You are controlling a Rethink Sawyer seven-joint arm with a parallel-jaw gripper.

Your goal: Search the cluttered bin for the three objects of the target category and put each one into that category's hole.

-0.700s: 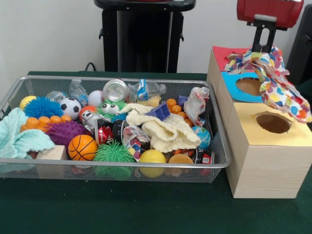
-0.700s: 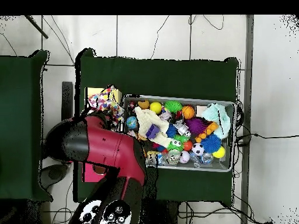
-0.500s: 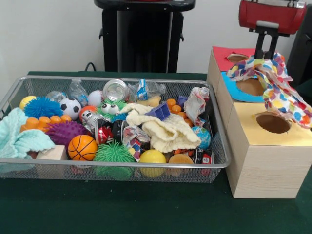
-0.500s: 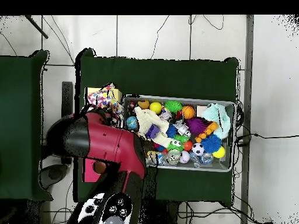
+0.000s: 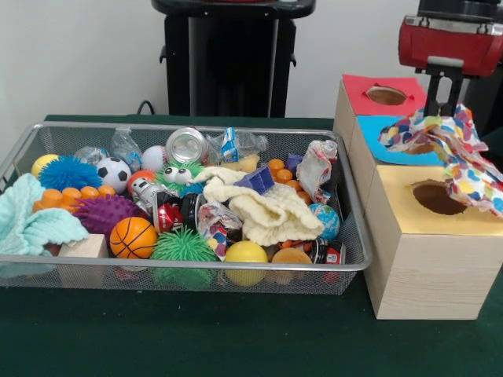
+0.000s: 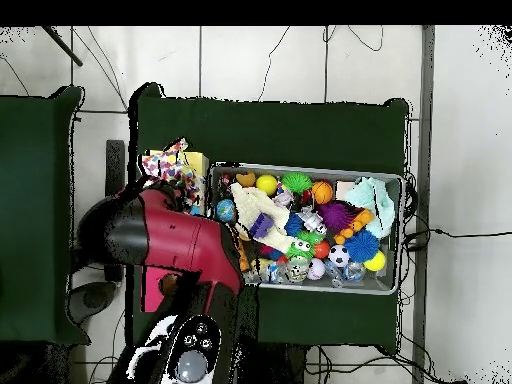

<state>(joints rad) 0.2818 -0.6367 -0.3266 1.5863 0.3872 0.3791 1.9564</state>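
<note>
Front view: black pincer (image 5: pixel 445 100) clenched on multicoloured spotted cloth (image 5: pixel 456 153), draped downward beneath it, trailing across blue-topped hole (image 5: pixel 424 146) toward round hole in yellow-topped wooden box (image 5: pixel 438 198) directly below.

Overhead view: pincer hidden under red arm (image 6: pixel 175 245); cloth bunched beside wire-mesh bin (image 6: pixel 392 180).

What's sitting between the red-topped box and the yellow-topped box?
A blue-topped box, its hole mostly hidden by the spotted cloth hanging from the robot's hand; the front view shows it.
</note>
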